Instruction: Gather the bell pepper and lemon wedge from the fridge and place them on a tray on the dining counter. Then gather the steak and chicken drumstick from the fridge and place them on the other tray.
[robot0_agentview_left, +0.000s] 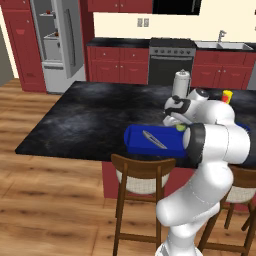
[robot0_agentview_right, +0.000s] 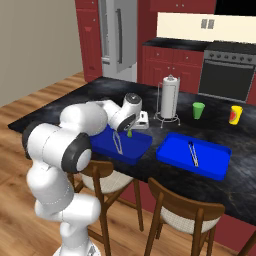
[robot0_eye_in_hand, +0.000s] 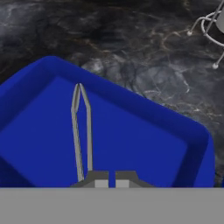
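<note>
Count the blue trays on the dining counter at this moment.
2. The near tray lies under the gripper, with tongs in it; the far tray lies beside it toward the cups, also holding tongs. None looks hidden.

Lighting: even, diffuse, moderately bright, no visible source. Shadows: faint, soft; darker under the dining counter overhang and around the stool legs. Glare: pale mottled sheen on the black counter top; soft highlights on the white arm. Sharpness: rendered, low resolution, slightly soft throughout, blockier in the hand view over the blue tray. Edge distortion: none evident.
</note>
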